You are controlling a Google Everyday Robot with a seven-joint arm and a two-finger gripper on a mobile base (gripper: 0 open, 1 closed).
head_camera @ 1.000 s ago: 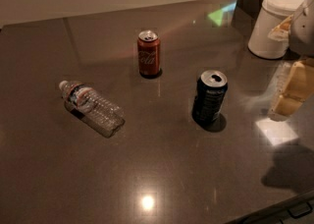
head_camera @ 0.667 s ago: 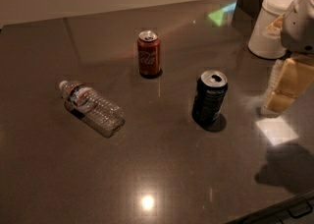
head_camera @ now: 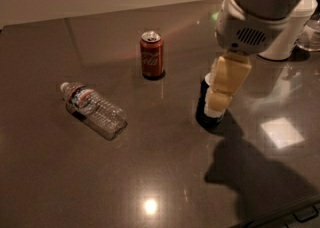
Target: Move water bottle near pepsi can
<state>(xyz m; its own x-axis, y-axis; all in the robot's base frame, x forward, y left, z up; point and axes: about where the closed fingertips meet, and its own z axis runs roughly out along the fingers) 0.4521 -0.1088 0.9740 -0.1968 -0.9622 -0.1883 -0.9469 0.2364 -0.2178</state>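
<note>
The gripper hangs just in front of the pepsi can, hiding most of it; whether its jaws are apart or together I cannot tell. Swinging toward the bottle, lying well left of the can, it could topple that slim metal cylinder. The ribbed, round plastic may roll on the glossy table.

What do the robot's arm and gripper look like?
The arm is a thick, rounded shell, white to light grey, with a small grille of dark slots on its lower end. Below it the gripper, which hangs in front of the pepsi can, is cream-yellow and blocky, with a paler tip. No cables or markings show.
</note>
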